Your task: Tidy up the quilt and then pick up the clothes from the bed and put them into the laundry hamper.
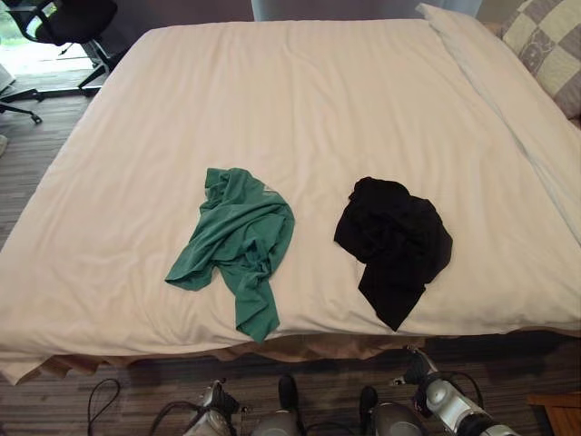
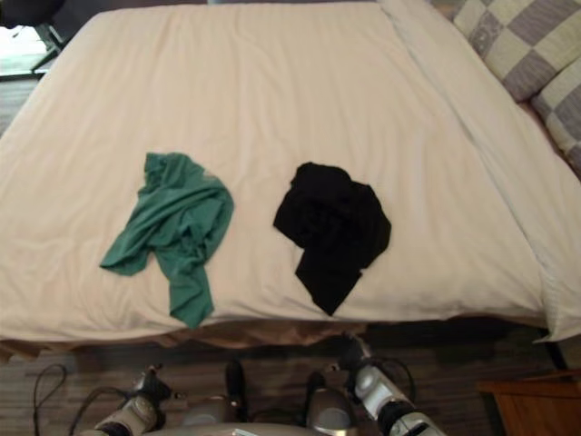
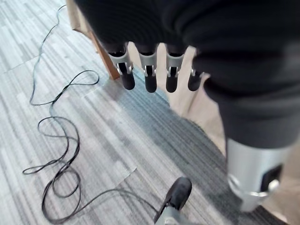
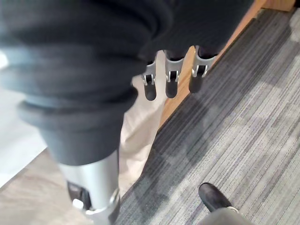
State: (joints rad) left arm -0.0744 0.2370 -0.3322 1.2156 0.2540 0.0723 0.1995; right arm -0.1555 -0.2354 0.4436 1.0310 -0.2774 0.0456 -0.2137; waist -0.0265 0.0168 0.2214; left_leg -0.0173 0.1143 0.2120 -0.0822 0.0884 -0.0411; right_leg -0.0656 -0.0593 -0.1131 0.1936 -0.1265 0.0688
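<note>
Left hand hangs low by bed edge, fingers straight, holding nothing; green shirt crumpled on quilt up ahead of it; black garment bunched just right of shirt, ahead of right hand, likewise slack and empty; quilt looks spread flat, judged tidied; both clothes yet to lift; hamper unseen.

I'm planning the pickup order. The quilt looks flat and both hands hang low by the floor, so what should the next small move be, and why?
Probably raise the right hand toward the black garment. The quilt already lies smooth, both garments sit near the bed's front edge, and the black one lies on the robot's right. The left hand hangs open too, nearer the green garment.
</note>
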